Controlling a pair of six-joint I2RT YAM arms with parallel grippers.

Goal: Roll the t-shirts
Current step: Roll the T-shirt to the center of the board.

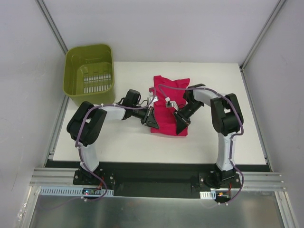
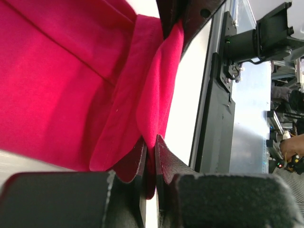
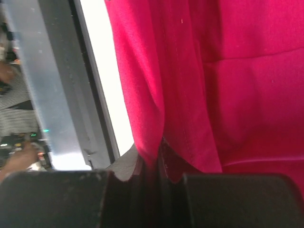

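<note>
The t-shirt (image 1: pixel 164 121) is magenta-red with no print. It lies bunched into a thick, folded strip on the white table (image 1: pixel 213 137). It is to the right of the green basket (image 1: pixel 71 76), well apart from it, and a bit closer to the arms than the basket is. The basket stands at the far left corner of the table. The left pincer (image 1: pixel 150 116) is at the side of the shirt that faces the basket, down at the near corner. It is squeezed tight on a fold of the red cloth. In the left wrist view the cloth goes down between the two dark fingers (image 2: pixel 166 161), and there is almost no gap between them. The right pincer (image 1: pixel 182 124) is at the side of the shirt away from the basket, also at the near end. It is closed as well. A stitched edge of the shirt slips into the thin slot between its fingers (image 3: pixel 128 166). Both arms bend in toward the shirt — one from the basket side, one from the other side. Purple cables run along both arms.
</note>
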